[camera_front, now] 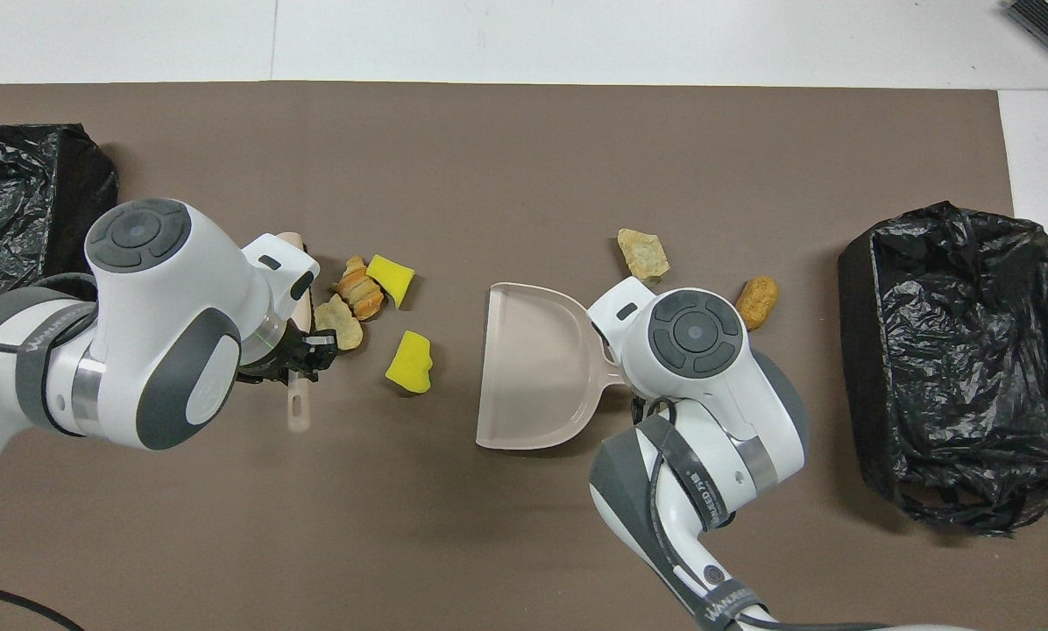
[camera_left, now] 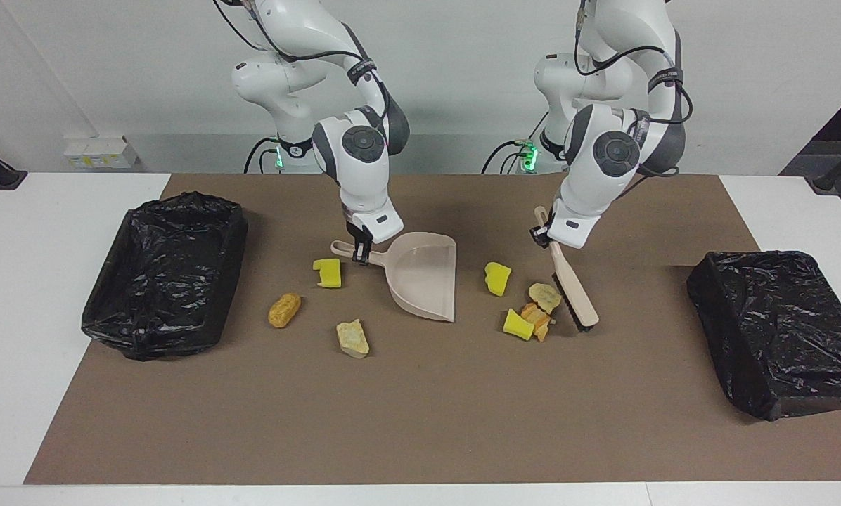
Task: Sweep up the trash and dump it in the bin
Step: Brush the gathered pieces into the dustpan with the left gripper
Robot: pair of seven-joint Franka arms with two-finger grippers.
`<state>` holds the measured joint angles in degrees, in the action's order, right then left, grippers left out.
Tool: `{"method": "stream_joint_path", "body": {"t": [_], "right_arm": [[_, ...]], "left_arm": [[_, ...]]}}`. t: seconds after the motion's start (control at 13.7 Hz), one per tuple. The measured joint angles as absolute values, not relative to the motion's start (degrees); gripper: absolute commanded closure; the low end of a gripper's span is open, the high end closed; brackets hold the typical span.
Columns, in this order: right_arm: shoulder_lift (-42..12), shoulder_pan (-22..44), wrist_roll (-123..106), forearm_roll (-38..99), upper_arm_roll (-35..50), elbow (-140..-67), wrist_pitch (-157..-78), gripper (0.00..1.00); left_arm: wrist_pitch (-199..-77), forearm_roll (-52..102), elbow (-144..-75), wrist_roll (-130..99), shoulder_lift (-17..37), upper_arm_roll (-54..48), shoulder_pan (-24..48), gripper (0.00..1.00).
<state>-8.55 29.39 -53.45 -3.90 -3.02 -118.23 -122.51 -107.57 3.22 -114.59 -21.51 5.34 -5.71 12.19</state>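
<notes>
I have the right gripper [camera_left: 359,254] clenched on the dustpan [camera_left: 424,275] handle, pan flat on the surface. My left gripper [camera_left: 541,235] grasps the brush [camera_left: 572,289], its fingers clear of the trash; bristles are beside the flat tan chip in a four-piece cluster with a spongy yellow chunk [camera_left: 497,277]. The facing view alone shows a yellow chunk [camera_left: 328,273] beside the pan handle, hidden under the arm overhead. Farther out lie an orange nugget [camera_left: 284,310] and a tan crust [camera_left: 352,338].

Dustpan [camera_left: 424,275] mid-mat [camera_left: 420,422]; four scraps [camera_left: 526,306] between it and brush [camera_left: 574,288], three [camera_left: 325,306] beside handle; bins [camera_left: 164,270] at both table ends.
</notes>
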Motion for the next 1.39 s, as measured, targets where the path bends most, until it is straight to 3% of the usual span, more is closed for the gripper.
{"method": "stream_joint_path", "body": {"t": [0.58,1.39], "right_arm": [[-8.5,29.4,-53.3,-3.9,-3.0,-118.2,-122.5,1.00],[-8.5,29.4,-53.0,-3.9,-3.0,-118.3,-122.1,1.00]], "left_arm": [[-115.9,-1.0,-121.4,-11.5,5.2,-7.1,13.8,1.00],[-119.3,5.7,-121.3,-33.1,4.4,-7.9,38.6,1.00]]}}
